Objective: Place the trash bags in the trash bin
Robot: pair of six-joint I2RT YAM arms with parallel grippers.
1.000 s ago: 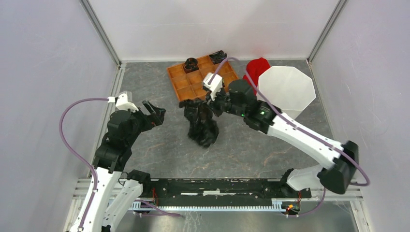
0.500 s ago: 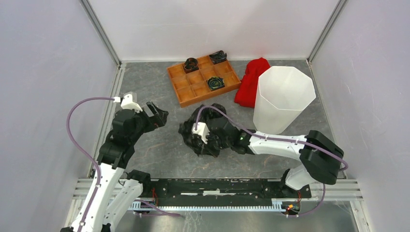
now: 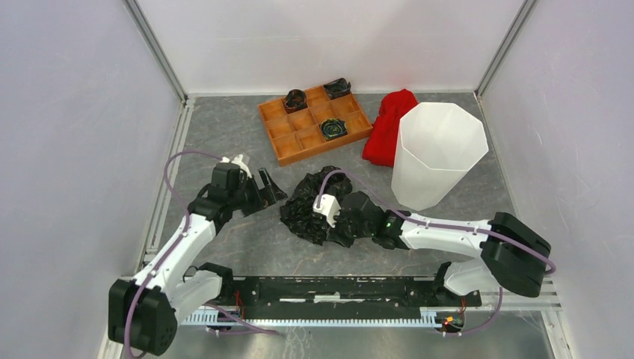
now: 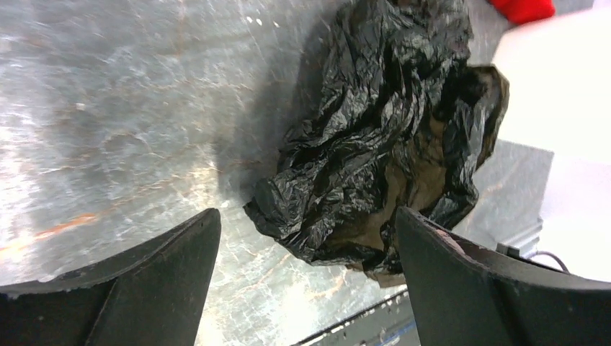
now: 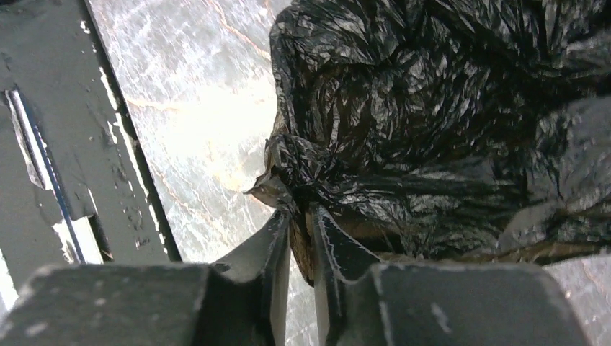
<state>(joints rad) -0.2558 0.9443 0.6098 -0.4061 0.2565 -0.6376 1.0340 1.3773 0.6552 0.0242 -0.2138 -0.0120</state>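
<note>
The crumpled glossy black trash bag [image 3: 308, 208] lies on the grey table in the middle. It also shows in the left wrist view [image 4: 375, 144] and the right wrist view [image 5: 432, 122]. My right gripper [image 5: 299, 213] is low over the bag, shut on a pinched fold of it. It is buried in the plastic in the top view [image 3: 340, 224]. My left gripper [image 3: 273, 188] is open and empty just left of the bag, which shows between its fingers [image 4: 158, 274]. The tall white trash bin [image 3: 435, 153] stands upright at the right, apart from the bag.
An orange-brown compartment tray [image 3: 284, 139] with small dark rolls lies at the back centre. A red cloth [image 3: 387, 127] lies between the tray and the bin. The black base rail [image 3: 336, 288] runs along the near edge. White walls enclose the table.
My right gripper dropped from a raised position with the bag down to the table, and the bag now lies spread low. My left arm reached right and lower, toward the bag.
</note>
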